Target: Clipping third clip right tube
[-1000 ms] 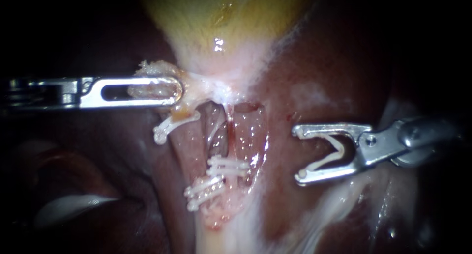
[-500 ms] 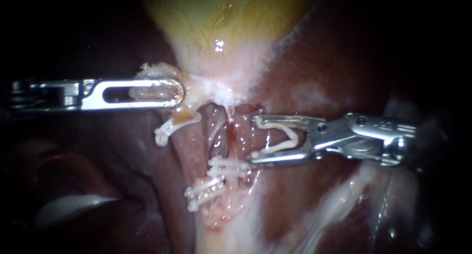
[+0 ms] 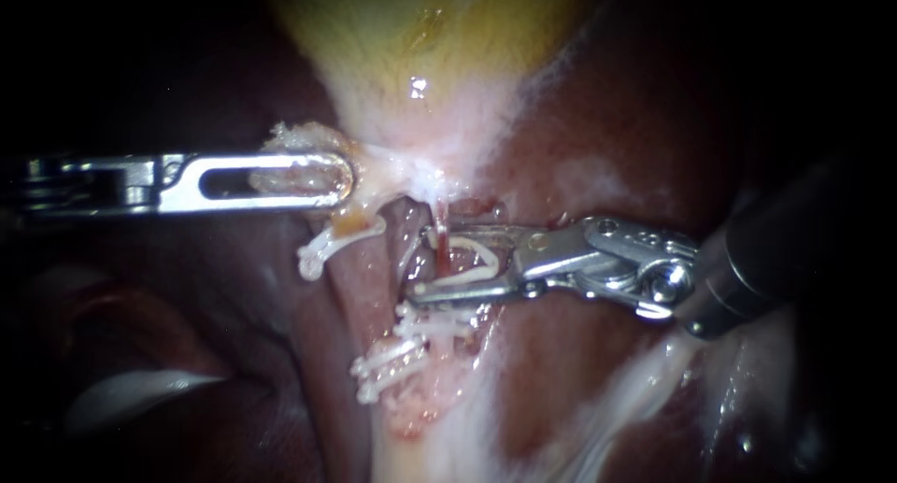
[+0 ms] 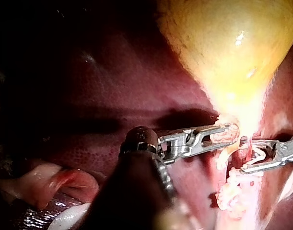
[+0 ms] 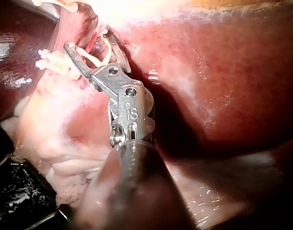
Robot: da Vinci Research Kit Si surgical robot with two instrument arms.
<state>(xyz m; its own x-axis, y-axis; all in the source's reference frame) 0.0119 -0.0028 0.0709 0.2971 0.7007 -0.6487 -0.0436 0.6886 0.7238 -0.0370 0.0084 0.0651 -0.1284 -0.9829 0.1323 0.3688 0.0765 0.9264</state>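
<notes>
Straddling the right tube (image 3: 443,249), right instrument (image 3: 425,262) pincer grips an unclosed clip (image 3: 476,254); two fastened clips (image 3: 434,319) just beside pincer; squeeze outstanding; left instrument (image 3: 344,177) pincer pinching tissue (image 3: 290,170).

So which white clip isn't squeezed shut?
The clip held in the right instrument: its legs spread around the thin red tube. The other clips are pinched flat.

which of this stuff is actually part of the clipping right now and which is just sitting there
In the job: right instrument, new clip in its jaws, right tube they straddle, left instrument gripping tissue.
Just there: closed clips lower down, lone clip, gallbladder, liver.
</notes>
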